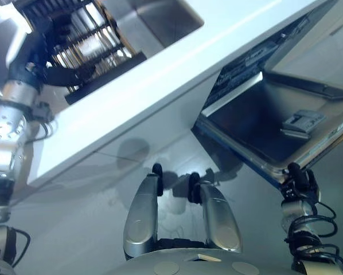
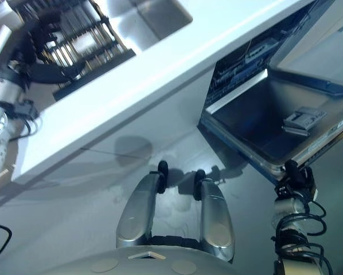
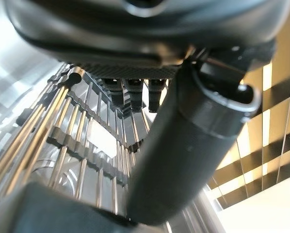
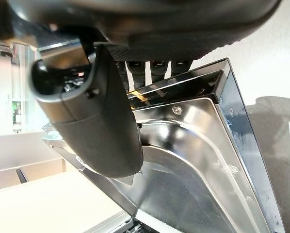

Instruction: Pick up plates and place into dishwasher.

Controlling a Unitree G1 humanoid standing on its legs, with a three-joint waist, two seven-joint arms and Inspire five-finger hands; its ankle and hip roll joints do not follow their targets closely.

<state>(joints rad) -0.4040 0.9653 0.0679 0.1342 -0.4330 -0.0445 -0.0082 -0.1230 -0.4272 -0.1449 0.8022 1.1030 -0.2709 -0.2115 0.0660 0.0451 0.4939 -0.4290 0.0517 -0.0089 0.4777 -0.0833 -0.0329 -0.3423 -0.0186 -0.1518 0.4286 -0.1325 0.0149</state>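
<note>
A dark wire dish rack (image 1: 97, 51) stands over the sink in the white counter. My left hand (image 1: 48, 54) is at the rack's near end. In the left wrist view its thumb (image 3: 184, 145) sticks out and its fingers (image 3: 130, 92) reach straight among the rack's metal wires (image 3: 62, 126), holding nothing that I can see. The dishwasher door (image 1: 257, 126) hangs open at the right. My right hand (image 1: 299, 179) rests at the door's outer rim. In the right wrist view its fingers (image 4: 140, 68) lie relaxed over the steel rim (image 4: 193, 87).
The steel sink (image 1: 166, 17) lies beneath the rack and to its right. The white counter (image 1: 160, 74) runs across to the dishwasher opening, where a dark inner rack (image 1: 246, 63) shows. A detergent compartment (image 1: 302, 121) sits on the door's inner face. Grey floor lies below the counter front.
</note>
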